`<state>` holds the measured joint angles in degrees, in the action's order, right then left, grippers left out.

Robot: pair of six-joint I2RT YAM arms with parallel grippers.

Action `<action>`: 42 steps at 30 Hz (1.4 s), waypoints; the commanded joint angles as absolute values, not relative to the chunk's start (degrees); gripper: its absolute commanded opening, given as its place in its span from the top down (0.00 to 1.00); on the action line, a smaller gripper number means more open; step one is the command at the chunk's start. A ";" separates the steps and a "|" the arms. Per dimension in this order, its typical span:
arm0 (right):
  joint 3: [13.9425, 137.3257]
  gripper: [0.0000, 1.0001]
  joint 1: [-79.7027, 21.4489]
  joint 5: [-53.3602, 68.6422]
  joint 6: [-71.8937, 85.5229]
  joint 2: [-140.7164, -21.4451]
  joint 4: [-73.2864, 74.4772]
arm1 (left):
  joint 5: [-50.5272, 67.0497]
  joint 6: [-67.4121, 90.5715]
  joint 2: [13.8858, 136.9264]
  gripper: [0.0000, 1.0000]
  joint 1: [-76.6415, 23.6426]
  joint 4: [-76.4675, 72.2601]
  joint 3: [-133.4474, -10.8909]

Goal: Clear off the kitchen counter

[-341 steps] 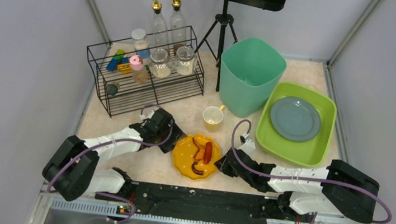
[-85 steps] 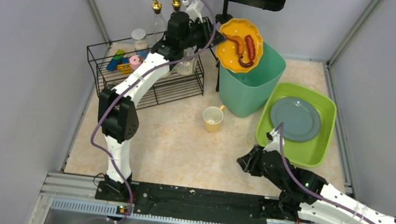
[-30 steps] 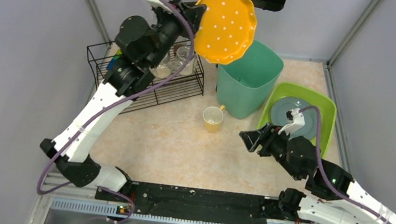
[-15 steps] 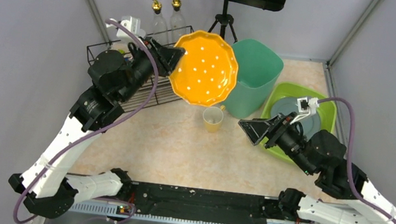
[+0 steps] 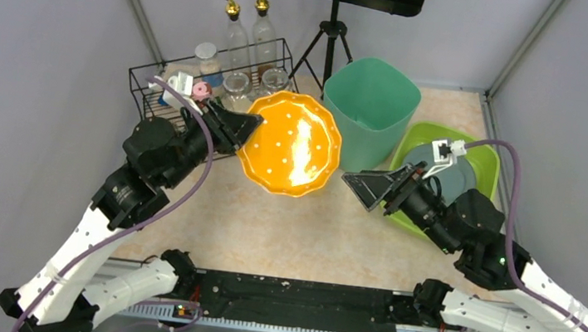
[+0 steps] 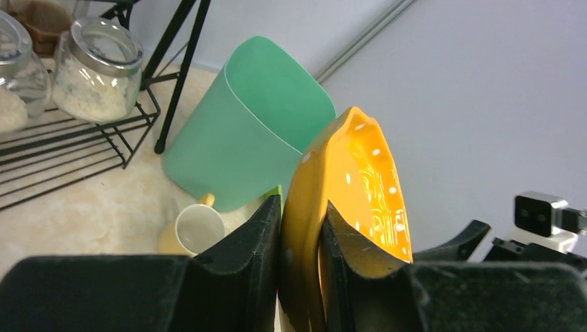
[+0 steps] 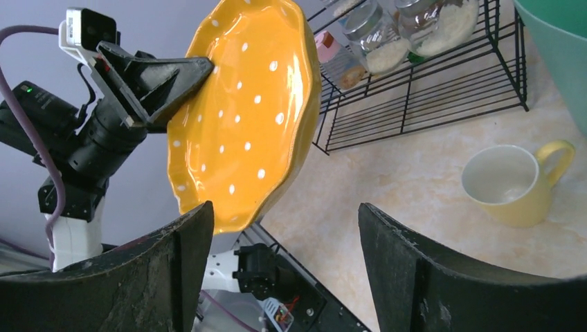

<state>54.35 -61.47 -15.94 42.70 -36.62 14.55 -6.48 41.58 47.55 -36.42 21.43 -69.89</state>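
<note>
An orange plate with white dots [image 5: 289, 142] hangs empty and tilted in the air above the kitchen counter [image 5: 283, 232]. My left gripper [image 5: 247, 125] is shut on its left rim; in the left wrist view both fingers pinch the plate's edge [image 6: 360, 187]. My right gripper [image 5: 359, 188] hovers open just right of the plate, apart from it. In the right wrist view the plate [image 7: 242, 117] shows ahead, beyond the wide-apart fingers [image 7: 180, 263]. A yellow mug [image 7: 516, 183] stands on the counter, hidden under the plate in the top view.
A green tub [image 5: 371, 108] stands behind the plate. A lime basin [image 5: 488, 159] holding a grey plate [image 5: 460, 181] is at the right. A black wire rack [image 5: 195, 121] with jars fills the back left. A tripod [image 5: 330, 36] stands behind the tub.
My left arm has lifted the plate off the counter into the air. My right gripper has risen and opened wider.
</note>
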 commanded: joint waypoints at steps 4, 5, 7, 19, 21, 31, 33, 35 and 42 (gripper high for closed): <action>52.15 0.24 -61.79 -12.75 46.49 -41.13 5.64 | -4.13 50.79 42.20 1.00 -36.31 6.52 -64.98; 52.00 0.24 -61.80 -12.48 46.70 -41.53 5.07 | -3.87 51.23 41.83 1.00 -36.37 6.13 -64.19; 51.51 0.23 -61.83 -11.89 47.28 -42.30 3.67 | -3.27 52.18 41.27 1.00 -36.32 5.14 -62.81; 44.33 0.27 -61.45 -10.31 53.99 -44.83 -7.46 | 1.79 56.07 41.62 1.00 -36.38 0.44 -57.49; 43.23 0.31 -61.38 -10.28 54.59 -44.87 -9.16 | 2.06 56.29 41.51 1.00 -36.33 0.44 -57.06; 39.03 0.68 -60.92 -10.57 56.26 -44.73 -15.09 | 2.86 57.36 39.16 1.00 -36.31 -1.18 -52.09; 38.49 0.78 -60.92 -10.09 56.55 -45.01 -15.83 | 2.26 57.45 38.35 1.00 -36.38 -1.22 -50.36; 38.05 0.91 -60.91 -10.09 56.70 -45.21 -16.32 | 1.57 57.35 37.66 1.00 -36.31 -1.36 -48.86; 37.20 1.00 -60.99 -10.54 56.99 -43.95 -15.73 | 0.71 55.28 37.49 0.90 -36.36 1.11 -47.53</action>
<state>37.54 -60.69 -11.97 61.67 -45.12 -12.36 2.11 51.13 38.15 -36.42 6.15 -47.24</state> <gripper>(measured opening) 0.261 0.299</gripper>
